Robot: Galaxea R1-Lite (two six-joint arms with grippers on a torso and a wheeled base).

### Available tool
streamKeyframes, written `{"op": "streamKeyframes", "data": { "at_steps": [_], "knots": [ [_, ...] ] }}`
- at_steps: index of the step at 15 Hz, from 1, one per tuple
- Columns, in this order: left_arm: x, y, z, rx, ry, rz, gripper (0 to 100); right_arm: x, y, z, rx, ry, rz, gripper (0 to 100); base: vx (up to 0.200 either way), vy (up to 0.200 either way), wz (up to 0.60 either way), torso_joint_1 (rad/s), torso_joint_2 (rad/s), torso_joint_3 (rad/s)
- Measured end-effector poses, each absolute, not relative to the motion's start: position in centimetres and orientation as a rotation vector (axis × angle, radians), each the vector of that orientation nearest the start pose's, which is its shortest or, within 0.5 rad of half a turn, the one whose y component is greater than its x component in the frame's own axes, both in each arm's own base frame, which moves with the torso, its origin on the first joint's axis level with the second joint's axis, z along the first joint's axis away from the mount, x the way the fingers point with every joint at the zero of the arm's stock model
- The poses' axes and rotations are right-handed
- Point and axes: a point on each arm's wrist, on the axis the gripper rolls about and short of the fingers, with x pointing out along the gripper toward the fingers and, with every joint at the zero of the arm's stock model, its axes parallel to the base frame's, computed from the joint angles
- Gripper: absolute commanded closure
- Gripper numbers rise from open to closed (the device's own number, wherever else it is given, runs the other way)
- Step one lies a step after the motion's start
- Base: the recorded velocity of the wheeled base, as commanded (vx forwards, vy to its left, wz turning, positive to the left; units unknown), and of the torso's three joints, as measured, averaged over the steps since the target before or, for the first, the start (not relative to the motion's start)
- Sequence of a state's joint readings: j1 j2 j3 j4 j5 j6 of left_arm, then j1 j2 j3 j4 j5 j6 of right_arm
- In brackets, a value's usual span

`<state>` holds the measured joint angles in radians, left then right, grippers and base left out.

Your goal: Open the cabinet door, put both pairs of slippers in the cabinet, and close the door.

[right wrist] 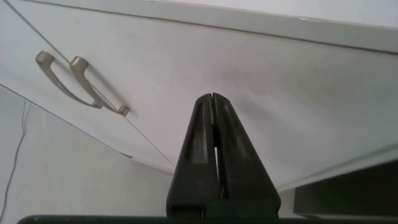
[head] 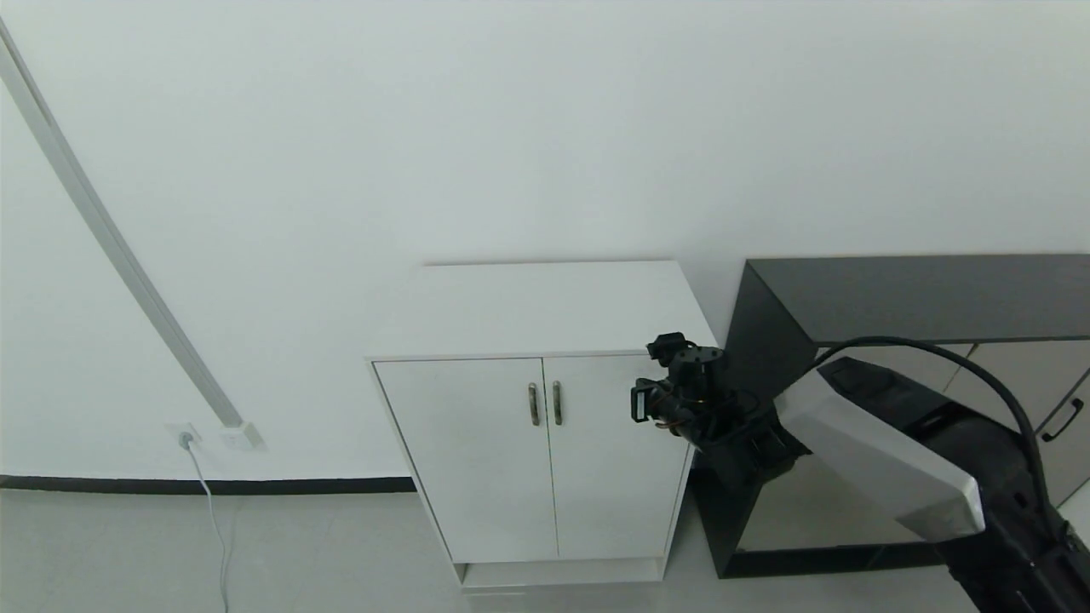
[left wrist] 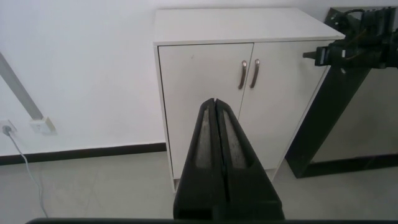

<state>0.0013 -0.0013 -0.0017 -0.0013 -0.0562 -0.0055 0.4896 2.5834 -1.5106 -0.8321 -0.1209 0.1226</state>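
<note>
The right claw (head: 637,402), pressed together, hangs before the closed cabinet (head: 545,306)'s right door (head: 613,485); that door's upright handle (head: 557,403) lies near, to the claw's left. The left claw (left wrist: 214,102), also pressed together, sits farther back

I can read no lettering, number, label or sign from here. The cabinet (head: 477,460) doors look plain white to me, and the wall socket (head: 185,437) is too small for me to make out any marking.
</note>
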Motion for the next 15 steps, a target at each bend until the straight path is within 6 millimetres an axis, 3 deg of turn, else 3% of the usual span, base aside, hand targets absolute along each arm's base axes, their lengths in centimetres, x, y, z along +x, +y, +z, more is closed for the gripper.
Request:
{"op": "streamKeyframes", "data": {
  "at_steps": [5,10,15],
  "knots": [
    [-2.3,-0.1,7.6,-0.004,-0.004,-0.055,100,38.5,18.3,3.8,0.036,0.307,0.307,100,0.000,0.000,0.00,0.000,0.00,0.000],
    [-2.3,-0.1,7.6,-0.004,-0.004,-0.056,100,31.3,11.7,6.9,0.024,0.311,0.116,100,0.000,0.000,0.00,0.000,0.00,0.000],
    [-2.3,-0.1,7.6,-0.004,-0.004,-0.056,100,25.4,7.5,9.9,0.020,0.286,0.043,100,0.000,0.000,0.00,0.000,0.00,0.000]
  ]
}}
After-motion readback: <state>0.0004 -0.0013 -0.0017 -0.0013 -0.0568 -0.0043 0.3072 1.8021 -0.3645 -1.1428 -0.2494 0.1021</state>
